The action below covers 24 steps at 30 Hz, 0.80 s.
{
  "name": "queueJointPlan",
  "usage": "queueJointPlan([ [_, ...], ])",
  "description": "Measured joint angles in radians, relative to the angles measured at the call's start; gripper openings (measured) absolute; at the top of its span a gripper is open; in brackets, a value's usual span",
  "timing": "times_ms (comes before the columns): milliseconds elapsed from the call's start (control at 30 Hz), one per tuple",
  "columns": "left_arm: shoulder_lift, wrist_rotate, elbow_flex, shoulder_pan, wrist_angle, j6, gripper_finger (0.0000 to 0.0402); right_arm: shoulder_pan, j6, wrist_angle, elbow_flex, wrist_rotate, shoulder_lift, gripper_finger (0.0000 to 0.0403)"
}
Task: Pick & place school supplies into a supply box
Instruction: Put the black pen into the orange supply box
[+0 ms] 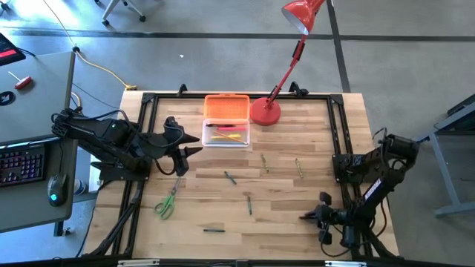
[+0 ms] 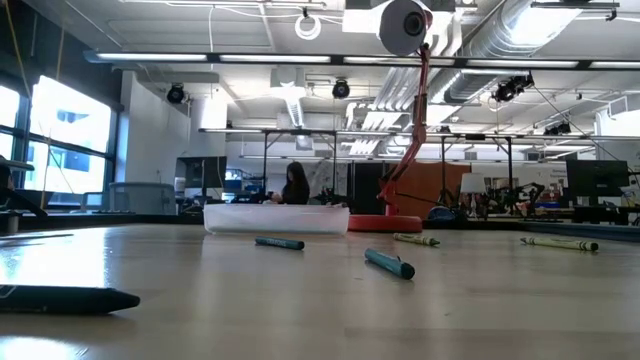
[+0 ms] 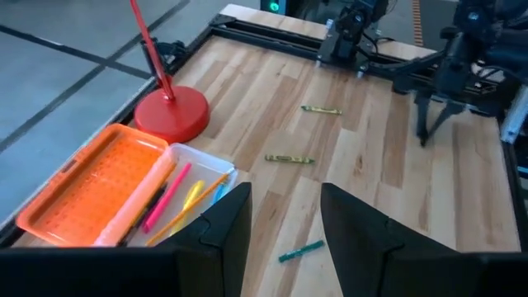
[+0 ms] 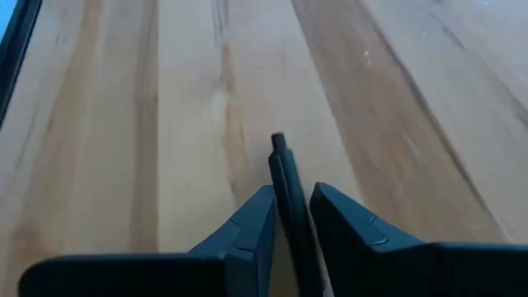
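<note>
We see the supply box (image 1: 226,119) at the far middle of the wooden table (image 1: 297,215), its orange lid (image 1: 226,107) folded open toward the far edge and its clear base (image 1: 225,136) on the near side. Pink, yellow and orange pens (image 3: 177,202) lie inside the base. The red lamp base (image 1: 265,111) stands just beside the box on its right, with the lamp arm leaning up to the red shade (image 1: 300,15).

Our right gripper (image 4: 290,223) is low at the near right part of the table. Its jaws stand narrow, and a thin black pen (image 4: 285,186) sits between its two fingers, the pen's tip pointing out ahead over the wood. We cannot tell whether the pen is lifted off the table.

Our left gripper (image 3: 285,227) hovers at the left side of the table, near the box's left end. Its jaws stand wide apart with nothing between them.

Loose supplies are scattered over the table: green-handled scissors (image 1: 167,202) near the left front, a dark pen (image 1: 214,230) near the front edge, a teal marker (image 1: 230,177) and a green marker (image 1: 249,202) in the middle, and two olive-coloured crayons (image 3: 289,158) farther right, well apart from the box. In the low view, a person (image 2: 294,185) shows far back in the room.
</note>
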<state>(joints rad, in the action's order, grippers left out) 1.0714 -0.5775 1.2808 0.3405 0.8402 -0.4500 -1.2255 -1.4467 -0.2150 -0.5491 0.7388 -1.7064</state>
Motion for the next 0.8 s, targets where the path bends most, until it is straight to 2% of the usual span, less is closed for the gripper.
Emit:
queueJointPlan([
  [167, 0.0, -0.011, 0.0, 0.0, 0.0, 0.0, 0.0177, 0.043, 0.155, 0.012, 0.037, 0.113, -0.007, 0.0073],
  [267, 0.0, -0.025, 0.0, 0.0, 0.0, 0.002, 0.0177, 0.108, 0.249, 0.039, 0.05, 0.101, -0.006, 0.0074],
  [433, 0.0, -0.035, 0.0, 0.0, 0.0, 0.016, 0.0177, 0.217, 0.374, 0.226, 0.132, 0.125, -0.004, 0.0065],
  [533, 0.0, -0.026, 0.0, 0.0, 0.0, 0.017, 0.0177, 0.239, 0.408, 0.338, 0.188, 0.134, -0.004, 0.0053],
  [667, 0.0, 0.004, 0.0, 0.0, 0.0, 0.018, 0.0177, 0.222, 0.479, 0.429, 0.214, 0.242, 0.002, 0.0048],
  [800, 0.0, 0.008, 0.0, 0.0, -0.001, 0.019, 0.0177, 0.219, 0.593, 0.402, 0.192, 0.172, 0.054, 0.0061],
])
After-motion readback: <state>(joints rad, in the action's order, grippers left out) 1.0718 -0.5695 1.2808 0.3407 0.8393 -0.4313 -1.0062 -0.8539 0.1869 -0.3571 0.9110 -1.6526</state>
